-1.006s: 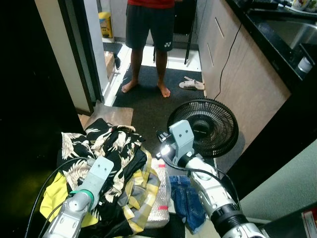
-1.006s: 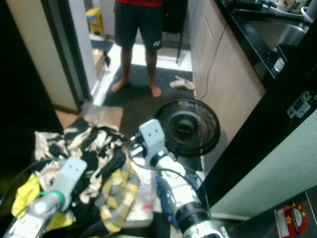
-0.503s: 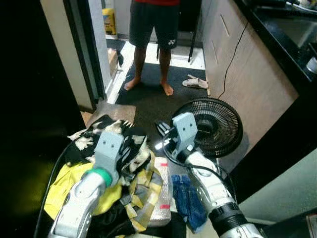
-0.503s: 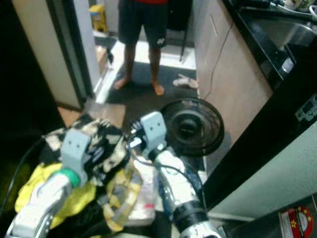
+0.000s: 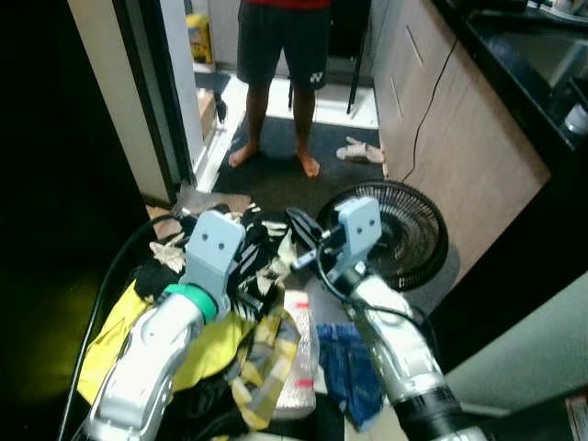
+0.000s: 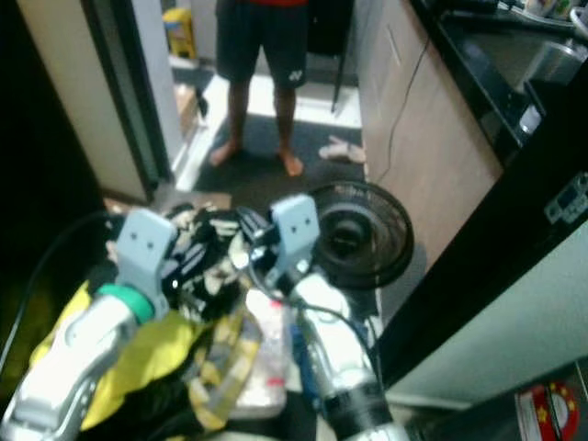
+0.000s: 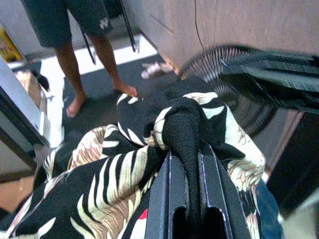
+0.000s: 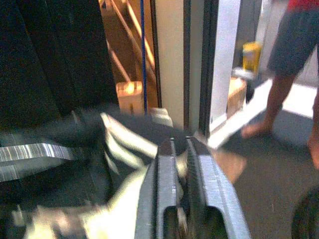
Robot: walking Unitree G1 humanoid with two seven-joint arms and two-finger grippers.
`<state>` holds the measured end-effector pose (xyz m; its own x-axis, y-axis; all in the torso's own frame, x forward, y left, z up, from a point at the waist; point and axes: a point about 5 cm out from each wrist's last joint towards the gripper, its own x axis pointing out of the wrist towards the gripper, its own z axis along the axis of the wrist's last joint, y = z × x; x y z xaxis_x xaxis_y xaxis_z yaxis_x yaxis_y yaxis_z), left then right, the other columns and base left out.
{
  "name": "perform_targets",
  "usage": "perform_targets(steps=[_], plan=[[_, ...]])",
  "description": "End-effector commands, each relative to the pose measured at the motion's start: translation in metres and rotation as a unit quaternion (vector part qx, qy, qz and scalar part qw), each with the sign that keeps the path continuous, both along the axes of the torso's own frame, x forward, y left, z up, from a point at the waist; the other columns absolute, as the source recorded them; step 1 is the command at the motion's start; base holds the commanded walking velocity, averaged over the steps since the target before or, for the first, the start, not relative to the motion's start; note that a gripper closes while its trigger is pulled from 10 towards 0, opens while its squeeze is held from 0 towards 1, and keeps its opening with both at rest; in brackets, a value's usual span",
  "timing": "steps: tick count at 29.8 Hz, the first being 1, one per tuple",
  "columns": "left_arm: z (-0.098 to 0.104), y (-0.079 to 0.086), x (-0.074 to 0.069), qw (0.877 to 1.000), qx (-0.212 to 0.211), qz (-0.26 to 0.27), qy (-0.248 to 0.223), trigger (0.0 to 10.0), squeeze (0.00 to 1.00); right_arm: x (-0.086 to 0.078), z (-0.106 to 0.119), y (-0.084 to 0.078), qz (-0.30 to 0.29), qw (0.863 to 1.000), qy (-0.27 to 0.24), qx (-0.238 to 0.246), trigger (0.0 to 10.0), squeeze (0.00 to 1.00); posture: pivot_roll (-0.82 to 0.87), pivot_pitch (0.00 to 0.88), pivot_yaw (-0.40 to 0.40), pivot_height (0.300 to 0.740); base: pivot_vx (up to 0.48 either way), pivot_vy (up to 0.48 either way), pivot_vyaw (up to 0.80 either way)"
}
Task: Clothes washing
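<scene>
Two grippers work mid-frame: the left gripper (image 7: 185, 199) pinches a fold of the black leaf-print shirt (image 7: 124, 174), lifting it clear of the clothes pile (image 5: 230, 367); the right gripper (image 8: 180, 164), fingers nearly together, steadies alongside, the floor fan (image 5: 404, 230) just right.

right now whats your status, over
Left claw shut on black leaf-print shirt, lifted off the clothes pile. Right claw beside it, fingers together. Floor fan and person ahead.
</scene>
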<state>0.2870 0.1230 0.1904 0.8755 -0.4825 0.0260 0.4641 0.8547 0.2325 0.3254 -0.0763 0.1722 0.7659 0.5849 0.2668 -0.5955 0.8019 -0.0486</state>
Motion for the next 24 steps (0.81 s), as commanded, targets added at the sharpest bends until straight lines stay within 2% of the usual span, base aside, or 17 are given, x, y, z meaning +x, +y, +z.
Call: perform_targets(steps=[1, 5, 11, 17, 19, 20, 24], plan=[[0.001, -0.004, -0.004, 1.0, 0.003, -0.011, -0.001, 10.0, 0.0, -0.003, -0.004, -0.003, 0.004, 1.0, 0.011, 0.002, 10.0, 1.0, 0.05, 0.12, 0.008, 0.74, 0.0, 0.0, 0.0], [0.0, -0.004, -0.005, 1.0, 0.003, -0.009, 0.005, 10.0, 0.0, -0.01, -0.011, -0.011, 0.028, 0.999, 0.041, 0.016, 10.0, 1.0, 0.04, 0.117, 0.015, 0.74, 0.0, 0.0, 0.0], [0.001, -0.004, -0.004, 1.0, 0.004, -0.009, 0.008, 10.0, 0.0, -0.014, -0.017, -0.013, 0.058, 0.996, 0.068, 0.024, 10.0, 1.0, 0.04, 0.117, 0.016, 0.74, 0.0, 0.0, 0.0], [0.005, -0.001, 0.001, 1.0, 0.004, 0.003, 0.007, 10.0, 0.0, -0.019, -0.03, 0.003, 0.151, 0.981, 0.123, 0.015, 10.0, 1.0, 0.05, 0.126, 0.018, 0.74, 0.0, 0.0, 0.0], [0.005, -0.001, 0.001, 1.0, 0.004, 0.003, 0.007, 10.0, 0.0, -0.019, -0.03, 0.003, 0.151, 0.981, 0.123, 0.015, 10.0, 1.0, 0.05, 0.126, 0.018, 0.74, 0.0, 0.0, 0.0], [0.006, -0.001, 0.001, 1.0, 0.004, 0.006, 0.006, 10.0, 0.0, -0.02, -0.034, 0.007, 0.173, 0.974, 0.143, 0.019, 10.0, 1.0, 0.05, 0.127, 0.016, 0.74, 0.0, 0.0, 0.0], [0.007, 0.0, 0.002, 1.0, 0.003, 0.01, 0.004, 10.0, 0.0, -0.02, -0.04, 0.011, 0.187, 0.969, 0.159, 0.016, 10.0, 1.0, 0.06, 0.129, 0.013, 0.74, 0.0, 0.0, 0.0]])
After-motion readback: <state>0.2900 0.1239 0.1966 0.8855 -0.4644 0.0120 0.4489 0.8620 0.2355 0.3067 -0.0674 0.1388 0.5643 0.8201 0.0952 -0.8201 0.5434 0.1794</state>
